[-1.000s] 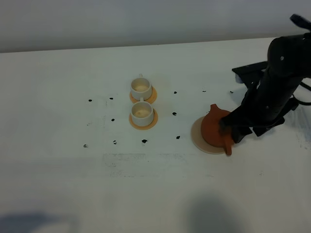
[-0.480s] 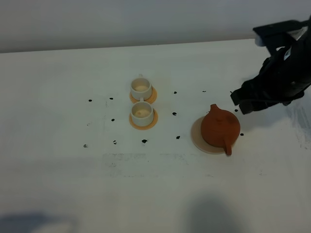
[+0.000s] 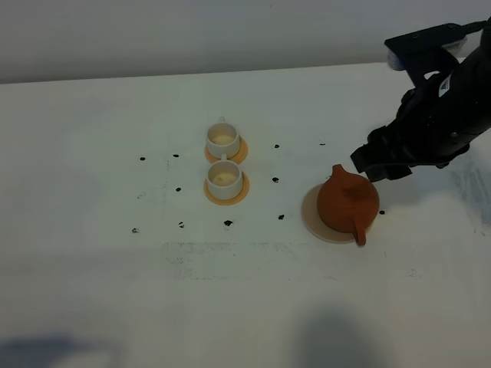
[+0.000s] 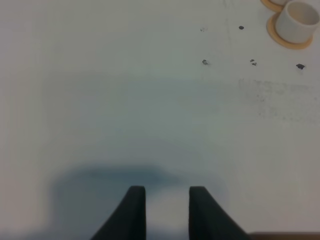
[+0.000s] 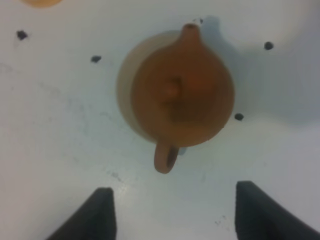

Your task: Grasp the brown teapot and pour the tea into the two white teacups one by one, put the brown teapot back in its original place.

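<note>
The brown teapot [image 3: 349,205] stands upright on its pale-beige coaster [image 3: 310,215], lid on, handle toward the table's front. My right gripper [image 3: 371,164] hovers just behind and to the right of it, open and empty. In the right wrist view the teapot [image 5: 182,97] lies on the coaster [image 5: 124,85], and the gripper [image 5: 175,215] is wide open near the handle side, apart from it. The two white teacups [image 3: 222,138] [image 3: 224,179] stand on orange-tan discs at centre-left. No tea shows. My left gripper [image 4: 166,205] is narrowly open over bare table, with one teacup [image 4: 298,20] far off.
Small black marks [image 3: 228,223] dot the white table [image 3: 230,291] around the cups and teapot. The table's back edge meets a grey wall [image 3: 192,34]. A shadow [image 3: 337,337] falls on the table's front.
My right gripper, down at the teapot's handle side a second ago, has let go, risen and drawn back to the right. The teapot stays on the coaster.
</note>
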You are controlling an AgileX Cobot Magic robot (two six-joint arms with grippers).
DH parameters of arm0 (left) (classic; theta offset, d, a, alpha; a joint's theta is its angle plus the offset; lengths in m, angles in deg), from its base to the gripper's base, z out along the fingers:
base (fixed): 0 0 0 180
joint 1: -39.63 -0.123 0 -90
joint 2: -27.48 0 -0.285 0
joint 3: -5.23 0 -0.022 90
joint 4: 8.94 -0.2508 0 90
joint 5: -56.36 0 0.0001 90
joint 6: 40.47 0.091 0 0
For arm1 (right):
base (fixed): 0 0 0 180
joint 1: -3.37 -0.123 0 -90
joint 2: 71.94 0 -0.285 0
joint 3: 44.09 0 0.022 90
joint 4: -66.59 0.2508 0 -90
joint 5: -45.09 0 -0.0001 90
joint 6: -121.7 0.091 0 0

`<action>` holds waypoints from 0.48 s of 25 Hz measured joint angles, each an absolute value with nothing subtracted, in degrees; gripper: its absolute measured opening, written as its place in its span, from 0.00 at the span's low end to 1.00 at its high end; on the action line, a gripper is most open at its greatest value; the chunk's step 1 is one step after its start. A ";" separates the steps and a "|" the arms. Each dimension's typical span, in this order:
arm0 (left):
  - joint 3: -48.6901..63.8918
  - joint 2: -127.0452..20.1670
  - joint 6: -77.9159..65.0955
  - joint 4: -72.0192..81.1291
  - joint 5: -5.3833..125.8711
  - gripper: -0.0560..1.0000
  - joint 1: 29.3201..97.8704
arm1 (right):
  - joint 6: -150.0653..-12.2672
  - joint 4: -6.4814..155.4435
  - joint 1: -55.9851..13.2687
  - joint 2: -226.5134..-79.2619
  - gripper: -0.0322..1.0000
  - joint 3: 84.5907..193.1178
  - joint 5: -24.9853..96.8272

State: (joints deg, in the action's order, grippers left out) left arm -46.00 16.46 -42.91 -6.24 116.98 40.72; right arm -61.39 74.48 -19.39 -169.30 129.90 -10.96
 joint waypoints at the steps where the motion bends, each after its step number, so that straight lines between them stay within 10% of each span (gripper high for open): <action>1: -46.00 16.46 -42.91 -6.24 116.98 0.25 40.72 | -61.26 74.28 -19.44 -169.30 0.52 129.90 -11.02; 12: -46.00 16.46 -42.91 -6.24 116.98 0.25 40.72 | -60.36 73.06 -20.43 -169.30 0.52 129.90 -11.36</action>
